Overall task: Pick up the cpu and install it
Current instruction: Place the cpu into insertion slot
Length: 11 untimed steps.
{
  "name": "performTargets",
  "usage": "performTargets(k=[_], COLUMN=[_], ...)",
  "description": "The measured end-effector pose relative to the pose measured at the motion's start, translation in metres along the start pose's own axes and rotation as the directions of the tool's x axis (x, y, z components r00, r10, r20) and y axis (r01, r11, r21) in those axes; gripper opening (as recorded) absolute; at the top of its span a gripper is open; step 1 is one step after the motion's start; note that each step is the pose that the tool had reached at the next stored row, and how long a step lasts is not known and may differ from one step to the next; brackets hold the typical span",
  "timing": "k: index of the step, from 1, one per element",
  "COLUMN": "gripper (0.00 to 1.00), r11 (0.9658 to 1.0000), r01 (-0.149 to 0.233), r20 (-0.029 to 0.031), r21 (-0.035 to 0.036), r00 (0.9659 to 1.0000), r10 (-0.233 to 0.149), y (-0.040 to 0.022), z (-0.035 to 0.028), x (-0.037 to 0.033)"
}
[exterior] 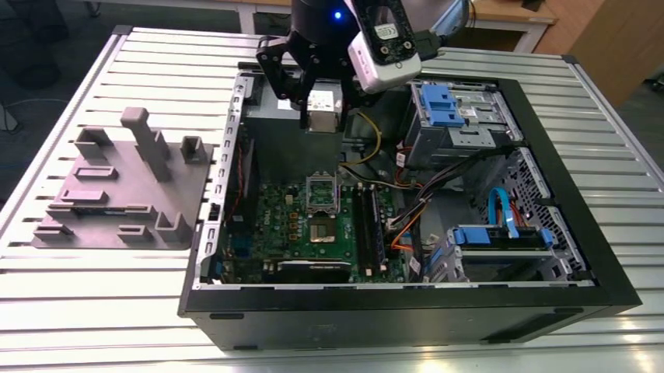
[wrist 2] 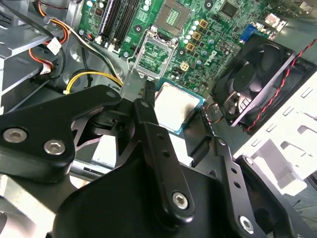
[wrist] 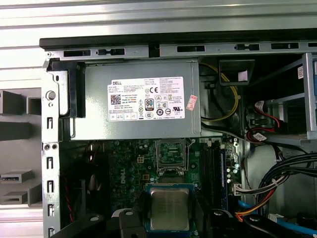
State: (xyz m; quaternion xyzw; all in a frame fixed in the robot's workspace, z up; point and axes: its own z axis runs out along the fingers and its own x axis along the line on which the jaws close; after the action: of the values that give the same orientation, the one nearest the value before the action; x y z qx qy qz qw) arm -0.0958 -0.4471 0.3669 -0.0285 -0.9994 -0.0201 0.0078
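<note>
Silvery cpu (exterior: 323, 104): held up in the air over the open computer case (exterior: 415, 311), not seated on anything.
End effector (exterior: 323, 110): mine, closed on the cpu, with black fingers (wrist 2: 146, 106) on two opposite edges of it.
Cpu pose: the flat metal top faces my cameras in both wrist views. It has a thin darker rim and looks roughly level.
Cpu position: in the exterior view it hangs over the near edge of the power supply (wrist: 99, 119), at the far end of the case.
Socket (wrist: 172, 151): on the green motherboard (exterior: 295, 225) beneath the chip, with its metal frame swung open beside it, on the power supply side. The cpu is clear of it, not touching.
Socket vs cpu, first wrist view: the socket is hidden behind the chip I hold; its open metal frame shows between the power supply and the chip.
Fan (wrist 2: 255, 79): black case fan beside the motherboard, with a twisted red-black wire across it. It is apart from my fingers.
Cables (exterior: 415, 206): orange, black and yellow bundle in the case, on the exterior view's right of the board.
Drive brackets (exterior: 446, 101): blue, at the case's side on the exterior view's right.
Plate (exterior: 114, 198): grey plastic with upright blocks, lying outside the case on the exterior view's left.
Table (exterior: 93, 295): slatted metal, carrying the case and the plate.
</note>
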Motion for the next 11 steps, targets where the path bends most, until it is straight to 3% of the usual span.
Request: performTargets(k=[11], gripper=[0.47], r11=[1.0000], r01=[0.000], r20=[0.0000], r21=[-0.0001], r00=[1.0000], r10=[0.000], y=[-0.0005], z=[0.0035], x=[0.0000])
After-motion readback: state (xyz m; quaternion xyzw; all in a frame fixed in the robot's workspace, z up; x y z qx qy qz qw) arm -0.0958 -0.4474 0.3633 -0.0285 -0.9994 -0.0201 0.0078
